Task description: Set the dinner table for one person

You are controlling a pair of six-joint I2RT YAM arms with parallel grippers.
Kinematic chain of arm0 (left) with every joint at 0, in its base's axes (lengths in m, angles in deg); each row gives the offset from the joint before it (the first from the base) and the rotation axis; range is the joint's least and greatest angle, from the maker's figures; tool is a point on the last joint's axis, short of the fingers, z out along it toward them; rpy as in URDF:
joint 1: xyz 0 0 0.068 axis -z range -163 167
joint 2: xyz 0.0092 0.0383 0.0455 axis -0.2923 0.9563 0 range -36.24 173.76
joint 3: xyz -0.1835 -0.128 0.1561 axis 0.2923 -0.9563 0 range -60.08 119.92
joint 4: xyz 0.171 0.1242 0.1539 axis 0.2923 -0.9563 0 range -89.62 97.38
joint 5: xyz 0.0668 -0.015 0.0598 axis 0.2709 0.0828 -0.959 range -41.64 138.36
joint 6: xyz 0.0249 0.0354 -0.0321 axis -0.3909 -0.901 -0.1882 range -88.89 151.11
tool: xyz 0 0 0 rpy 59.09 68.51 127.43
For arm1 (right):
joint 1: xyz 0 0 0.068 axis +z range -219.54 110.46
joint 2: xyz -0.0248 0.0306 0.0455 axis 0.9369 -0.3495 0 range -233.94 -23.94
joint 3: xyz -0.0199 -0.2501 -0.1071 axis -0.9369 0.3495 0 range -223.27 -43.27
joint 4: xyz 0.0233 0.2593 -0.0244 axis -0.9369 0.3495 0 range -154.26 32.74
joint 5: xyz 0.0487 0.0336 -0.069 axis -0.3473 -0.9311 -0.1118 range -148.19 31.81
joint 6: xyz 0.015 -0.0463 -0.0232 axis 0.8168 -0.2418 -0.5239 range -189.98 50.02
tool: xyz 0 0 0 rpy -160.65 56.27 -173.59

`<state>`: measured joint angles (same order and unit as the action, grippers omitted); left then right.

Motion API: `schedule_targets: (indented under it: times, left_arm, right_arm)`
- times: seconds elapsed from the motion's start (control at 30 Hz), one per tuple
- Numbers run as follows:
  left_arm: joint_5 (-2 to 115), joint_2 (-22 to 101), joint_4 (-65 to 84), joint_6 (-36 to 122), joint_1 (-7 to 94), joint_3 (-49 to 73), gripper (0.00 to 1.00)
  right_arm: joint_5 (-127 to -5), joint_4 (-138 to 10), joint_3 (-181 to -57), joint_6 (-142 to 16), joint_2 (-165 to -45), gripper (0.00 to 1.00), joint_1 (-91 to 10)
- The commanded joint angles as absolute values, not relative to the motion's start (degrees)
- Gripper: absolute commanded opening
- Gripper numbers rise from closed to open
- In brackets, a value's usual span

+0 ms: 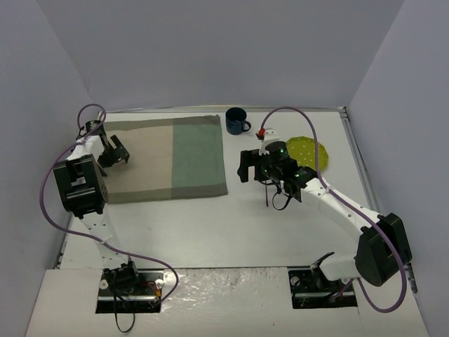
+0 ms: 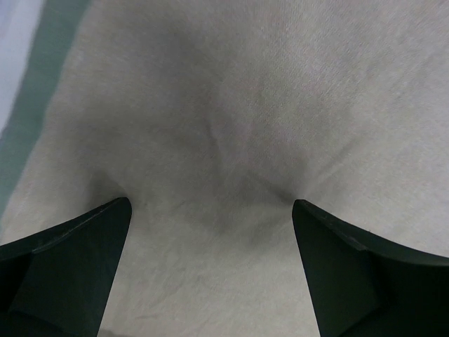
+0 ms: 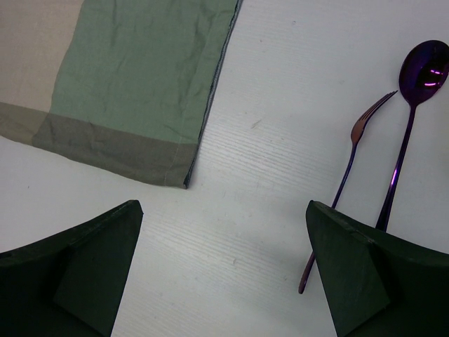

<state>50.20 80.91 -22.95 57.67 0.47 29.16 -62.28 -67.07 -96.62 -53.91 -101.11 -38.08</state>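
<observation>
The white dinner table (image 1: 210, 228) holds a beige and green placemat (image 1: 168, 158) at the back left. My left gripper (image 1: 116, 152) is open and empty, low over the mat's beige part (image 2: 231, 105); in the left wrist view its gripper (image 2: 210, 203) has nothing between the fingers. My right gripper (image 1: 245, 167) is open and empty above bare table, right of the mat's near right corner (image 3: 184, 181). In the right wrist view the gripper (image 3: 223, 210) has a purple fork (image 3: 349, 161) and a purple spoon (image 3: 414, 105) lying side by side to its right.
A dark blue mug (image 1: 236, 121) stands just right of the mat's far right corner. A yellow-green plate (image 1: 310, 151) lies at the back right, partly behind the right arm. Grey walls close the back and sides.
</observation>
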Motion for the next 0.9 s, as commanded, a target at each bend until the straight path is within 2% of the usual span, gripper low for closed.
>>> schedule_targets:
  times: [0.0,0.53,0.87]
  left_arm:
    - [51.75,82.30,-20.87,58.95,-0.01,32.51,0.97]
    - [52.92,89.24,-21.93,61.32,0.02,38.61,0.97]
    - [51.90,80.15,-24.42,63.00,1.01,36.70,0.97]
  right_arm:
    - [-62.58,-70.41,-96.42,-53.99,-100.15,0.99,-38.36]
    - [-61.60,-70.31,-96.18,-53.64,-100.57,0.99,-38.34]
    - [-61.55,-70.32,-96.79,-53.83,-100.22,0.99,-38.43]
